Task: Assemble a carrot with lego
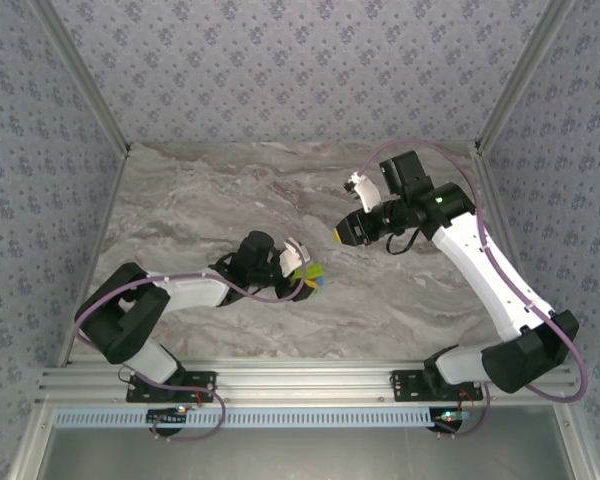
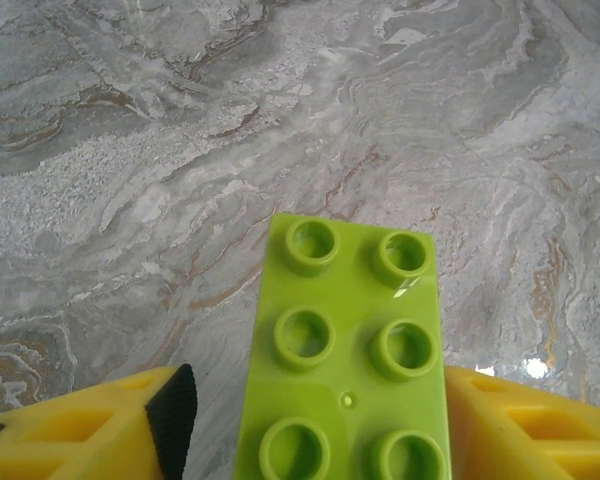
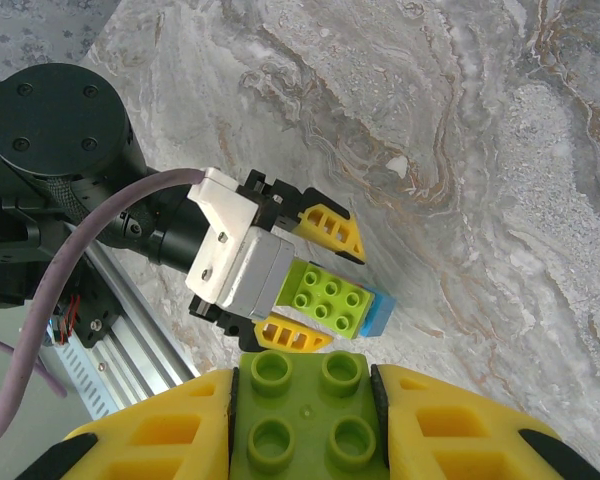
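High rear overview, close wrist views, left claw point(image 3: 338, 292) in all.

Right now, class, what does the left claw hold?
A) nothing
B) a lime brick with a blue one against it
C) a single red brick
A: the left claw holds nothing yet, open around a lime brick with a blue brick flush against it; the right claw grips a green brick.
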Tool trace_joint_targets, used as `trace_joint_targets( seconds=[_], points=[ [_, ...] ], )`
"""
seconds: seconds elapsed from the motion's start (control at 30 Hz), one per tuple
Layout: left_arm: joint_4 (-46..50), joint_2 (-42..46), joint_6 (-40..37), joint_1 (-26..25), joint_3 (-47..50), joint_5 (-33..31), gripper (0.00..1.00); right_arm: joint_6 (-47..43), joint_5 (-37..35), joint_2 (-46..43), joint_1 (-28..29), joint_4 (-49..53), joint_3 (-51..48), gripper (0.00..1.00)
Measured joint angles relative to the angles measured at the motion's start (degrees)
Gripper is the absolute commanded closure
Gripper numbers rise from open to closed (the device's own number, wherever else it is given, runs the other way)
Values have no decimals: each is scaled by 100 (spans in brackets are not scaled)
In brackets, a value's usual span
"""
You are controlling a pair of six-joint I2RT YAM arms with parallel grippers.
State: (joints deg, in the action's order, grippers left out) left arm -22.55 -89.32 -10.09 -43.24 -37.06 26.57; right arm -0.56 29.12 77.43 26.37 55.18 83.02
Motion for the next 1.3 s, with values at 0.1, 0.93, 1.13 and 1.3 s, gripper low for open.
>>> trace_joint_targets(
  seconds=[0.1, 0.93, 1.13, 1.3],
  points=[
    [0, 0, 4, 0, 0, -2, 41, 0, 11, 9, 0, 0, 0, 68],
    [557, 1108, 33, 0, -2, 400, 60, -1189, -573, 225, 0, -214, -74, 69],
    [927, 1725, 164, 15, -2, 979, 60, -1945, -116, 568, 13, -446, 151, 69],
    [1458, 2017, 260, 188, 0, 1543, 61, -2612, 144, 1113, 199, -352, 907, 67]
  ],
)
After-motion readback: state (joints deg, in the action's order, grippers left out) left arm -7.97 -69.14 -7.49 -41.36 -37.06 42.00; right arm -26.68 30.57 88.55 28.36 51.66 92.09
